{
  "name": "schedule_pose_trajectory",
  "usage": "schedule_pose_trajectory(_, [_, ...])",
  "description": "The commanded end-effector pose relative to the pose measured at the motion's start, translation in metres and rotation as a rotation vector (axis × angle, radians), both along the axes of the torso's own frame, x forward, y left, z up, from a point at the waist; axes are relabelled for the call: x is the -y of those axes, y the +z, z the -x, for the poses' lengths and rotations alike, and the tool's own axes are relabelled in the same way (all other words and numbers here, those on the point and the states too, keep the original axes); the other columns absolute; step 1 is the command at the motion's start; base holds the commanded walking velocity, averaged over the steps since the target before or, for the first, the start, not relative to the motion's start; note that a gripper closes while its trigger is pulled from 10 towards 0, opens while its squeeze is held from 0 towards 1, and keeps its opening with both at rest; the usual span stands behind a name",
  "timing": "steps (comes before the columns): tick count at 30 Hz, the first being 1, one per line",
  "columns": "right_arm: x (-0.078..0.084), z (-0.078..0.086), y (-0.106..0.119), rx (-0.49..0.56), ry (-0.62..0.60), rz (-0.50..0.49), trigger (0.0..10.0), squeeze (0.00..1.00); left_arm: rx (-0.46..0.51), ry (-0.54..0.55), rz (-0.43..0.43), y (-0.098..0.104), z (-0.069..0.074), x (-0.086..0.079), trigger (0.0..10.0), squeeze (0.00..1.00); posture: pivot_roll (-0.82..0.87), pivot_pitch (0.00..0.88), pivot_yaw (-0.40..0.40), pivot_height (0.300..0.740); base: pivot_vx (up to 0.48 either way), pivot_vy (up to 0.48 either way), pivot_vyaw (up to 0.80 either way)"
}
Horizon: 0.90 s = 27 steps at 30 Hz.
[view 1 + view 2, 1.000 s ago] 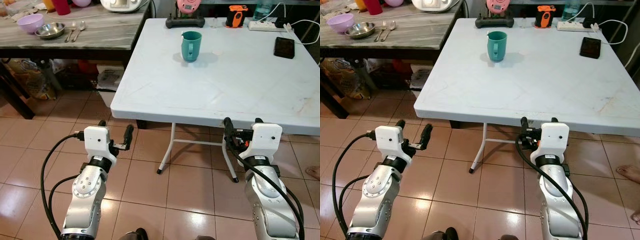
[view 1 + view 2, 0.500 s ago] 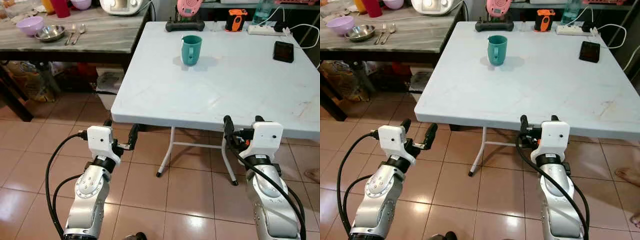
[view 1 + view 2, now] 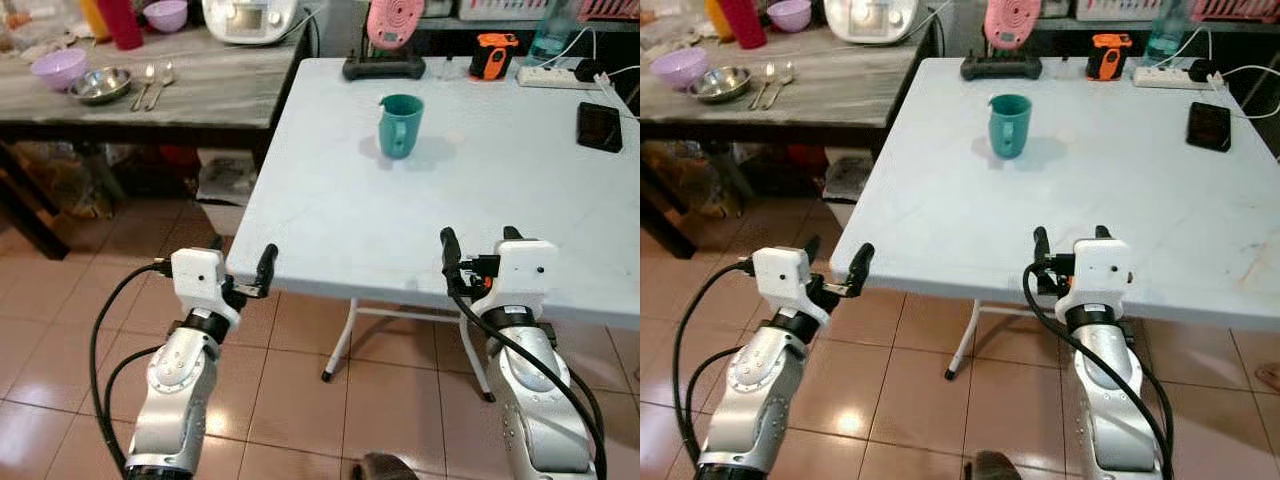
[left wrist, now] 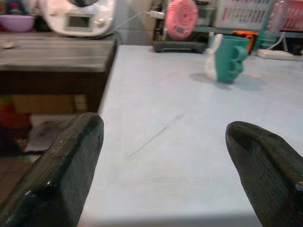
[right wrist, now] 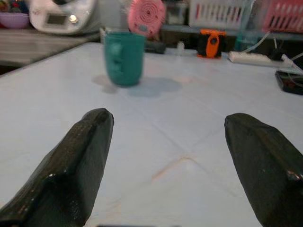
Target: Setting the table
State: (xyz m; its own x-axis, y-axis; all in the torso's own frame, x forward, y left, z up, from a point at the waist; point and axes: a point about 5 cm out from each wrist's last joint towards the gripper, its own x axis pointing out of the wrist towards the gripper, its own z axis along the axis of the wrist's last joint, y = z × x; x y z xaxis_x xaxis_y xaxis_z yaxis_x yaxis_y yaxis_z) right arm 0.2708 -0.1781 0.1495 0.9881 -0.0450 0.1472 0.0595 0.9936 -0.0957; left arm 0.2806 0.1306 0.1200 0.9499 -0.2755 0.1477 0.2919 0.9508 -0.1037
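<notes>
Left eye view gives me the big white surface (image 3: pixel 470 200) first, with both arms held up at its near edge. On it I see a teal mug (image 3: pixel 400 124) standing upright toward the far middle, its long axis vertical, mouth up, handle turned toward the near side. Along the far edge sit a power strip (image 3: pixel 555 74) and an orange gadget (image 3: pixel 496 54), with a black phone (image 3: pixel 599 126) at far right. I judge the setting barely begun: the mug is the sole piece placed. To the left, the darker side surface (image 3: pixel 190 85) holds what looks left to bring over: a purple bowl (image 3: pixel 58 68), a steel bowl (image 3: pixel 101 84) and two spoons (image 3: pixel 153 83).

My left pincer (image 4: pixel 161 165) hangs at the near left corner, fingers spread wide, holding nothing. My right pincer (image 5: pixel 163 161) sits over the near edge, equally wide, also empty, aimed at the mug.
</notes>
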Motion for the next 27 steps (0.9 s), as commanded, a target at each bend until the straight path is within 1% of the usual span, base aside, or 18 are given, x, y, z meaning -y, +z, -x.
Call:
schedule_pose_trajectory(1, [-0.0006,-0.0004,0.0044,0.018,-0.002,-0.010,10.0,0.00,-0.007,-0.016,0.000,-0.0009,0.0018,-0.0014,10.0,0.00,-0.27,0.123,0.062,0.740,0.000,0.000,0.00])
schedule_pose_trajectory(2, [-0.0006,-0.0004,0.0044,0.018,-0.002,-0.010,10.0,0.00,-0.007,-0.016,0.000,-0.0009,0.0018,-0.0014,10.0,0.00,-0.27,0.123,0.062,0.740,0.000,0.000,0.00])
schedule_pose_trajectory(3, [-0.0007,-0.0005,0.0044,0.018,-0.003,-0.010,10.0,0.00,-0.012,-0.041,0.008,-0.0018,0.0028,0.0018,10.0,0.00,-0.27,0.123,0.062,0.740,0.000,0.000,0.00])
schedule_pose_trajectory(6, [-0.0003,-0.0007,0.0042,0.016,-0.008,-0.008,10.0,0.00,-0.012,-0.073,-0.013,-0.0026,0.0049,0.0052,10.0,0.00,-0.27,0.125,0.063,0.740,0.000,0.000,0.00])
schedule_pose_trajectory(12, [0.0005,-0.0018,0.0040,0.015,-0.016,-0.006,10.0,0.00,-0.015,-0.078,-0.016,-0.0026,0.0046,0.0047,10.0,0.00,-0.27,0.125,0.064,0.740,0.000,0.000,0.00])
schedule_pose_trajectory(13, [0.0005,-0.0025,0.0033,0.009,-0.021,-0.028,10.0,0.00,-0.016,-0.084,-0.018,-0.0026,0.0044,0.0045,10.0,0.00,-0.27,0.125,0.065,0.740,0.000,0.000,0.00])
schedule_pose_trajectory(15, [0.0003,-0.0031,0.0029,0.004,-0.023,-0.029,10.0,0.00,-0.017,-0.087,-0.018,-0.0026,0.0042,0.0042,10.0,0.00,-0.27,0.125,0.065,0.740,0.000,0.000,0.00])
schedule_pose_trajectory(23, [0.0003,-0.0040,0.0021,0.000,-0.024,-0.027,10.0,0.00,-0.013,-0.108,-0.010,-0.0016,0.0046,0.0068,10.0,0.00,-0.27,0.123,0.066,0.740,0.000,0.000,-0.80])
schedule_pose_trajectory(27, [0.0004,-0.0040,0.0021,0.000,-0.026,-0.028,10.0,0.00,-0.010,-0.116,-0.007,-0.0009,0.0051,0.0080,10.0,0.00,-0.27,0.123,0.065,0.740,0.187,0.000,-0.12])
